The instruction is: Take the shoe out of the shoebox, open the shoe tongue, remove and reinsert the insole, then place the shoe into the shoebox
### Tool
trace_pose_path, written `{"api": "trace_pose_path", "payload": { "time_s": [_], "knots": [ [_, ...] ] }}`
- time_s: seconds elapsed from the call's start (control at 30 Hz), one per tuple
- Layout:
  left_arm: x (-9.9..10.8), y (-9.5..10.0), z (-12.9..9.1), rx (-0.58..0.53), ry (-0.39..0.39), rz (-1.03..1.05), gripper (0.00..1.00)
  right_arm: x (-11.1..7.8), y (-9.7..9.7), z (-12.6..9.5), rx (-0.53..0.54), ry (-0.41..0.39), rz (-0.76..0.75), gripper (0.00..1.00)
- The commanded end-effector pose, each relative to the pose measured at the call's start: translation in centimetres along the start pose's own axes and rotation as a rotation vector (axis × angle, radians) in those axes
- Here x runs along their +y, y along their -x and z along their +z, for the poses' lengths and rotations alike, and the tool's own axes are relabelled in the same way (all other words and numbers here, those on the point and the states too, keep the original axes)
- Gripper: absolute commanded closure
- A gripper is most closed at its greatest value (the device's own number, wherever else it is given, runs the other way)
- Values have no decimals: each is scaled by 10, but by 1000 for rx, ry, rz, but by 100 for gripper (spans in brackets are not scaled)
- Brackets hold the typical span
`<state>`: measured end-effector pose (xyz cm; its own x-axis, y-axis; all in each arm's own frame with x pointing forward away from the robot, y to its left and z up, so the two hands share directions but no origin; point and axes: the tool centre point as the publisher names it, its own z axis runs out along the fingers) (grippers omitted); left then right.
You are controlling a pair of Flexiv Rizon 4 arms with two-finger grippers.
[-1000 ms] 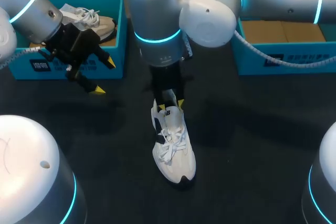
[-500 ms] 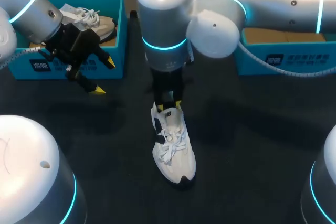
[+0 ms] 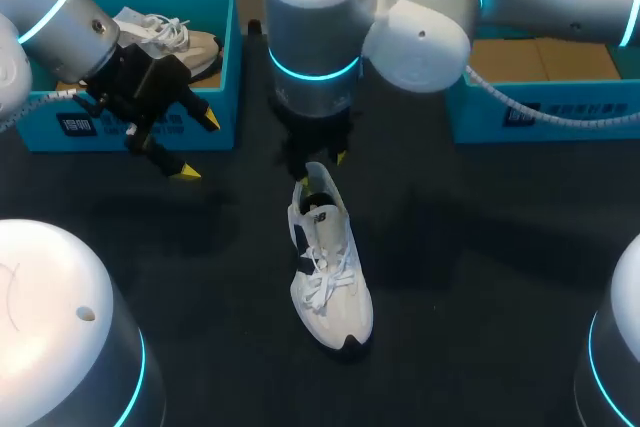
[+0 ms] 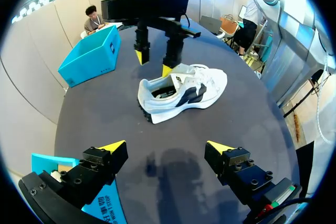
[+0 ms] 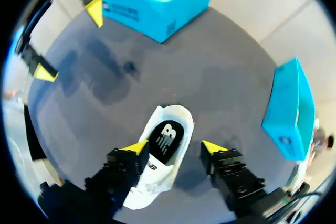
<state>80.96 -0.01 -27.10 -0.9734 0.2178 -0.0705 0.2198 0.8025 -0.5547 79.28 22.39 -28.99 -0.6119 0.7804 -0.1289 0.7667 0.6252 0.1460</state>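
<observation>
A white shoe [image 3: 335, 287] with dark side marks lies on the dark table, toe toward the front edge; the left wrist view shows it side-on [image 4: 181, 95]. My right gripper [image 3: 320, 159] hangs just above its heel end, open. From that wrist, the gripper [image 5: 175, 148] straddles the heel opening, where the dark insole [image 5: 167, 139] shows. My left gripper [image 3: 198, 146] is open and empty, in front of the left shoebox [image 3: 228, 67]. From its own wrist [image 4: 167, 148], the shoe and the right gripper [image 4: 154, 63] lie ahead.
The left blue shoebox holds a second pale shoe [image 3: 170, 35]. Another blue box [image 3: 520, 112] with a cardboard bottom stands at the back right, under my right arm. Bare table lies between the shoe and the front edge.
My right gripper has risen off the shoe's heel end and its fingers have spread. The shoe stays on the table. The left arm has not moved.
</observation>
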Motion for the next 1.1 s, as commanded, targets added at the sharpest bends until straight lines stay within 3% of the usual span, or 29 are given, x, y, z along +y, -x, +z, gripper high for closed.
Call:
{"api": "trace_pose_path", "payload": {
  "time_s": [0.03, 0.3, 0.4, 0.6, 0.83, 1.1],
  "knots": [
    [0, 0, 0, 1, 3, 0, 0, 5, -5, -1, -15, -9, -27, 0],
    [0, 0, 0, 1, 3, 0, 0, 5, -5, -1, -15, -9, -27, 0],
    [0, 0, 0, 1, 3, 0, 0, 7, -1, -2, -91, -24, -253, 0],
    [0, 0, 0, 1, 3, 0, 0, 13, 9, 1, -121, -49, -558, 0],
    [0, 0, 0, 1, 3, 0, 0, 29, 12, 12, -119, -32, -775, 0],
    [0, 0, 0, 1, 3, 0, 0, 34, 17, 40, -115, -73, -862, 0]
  ]
}}
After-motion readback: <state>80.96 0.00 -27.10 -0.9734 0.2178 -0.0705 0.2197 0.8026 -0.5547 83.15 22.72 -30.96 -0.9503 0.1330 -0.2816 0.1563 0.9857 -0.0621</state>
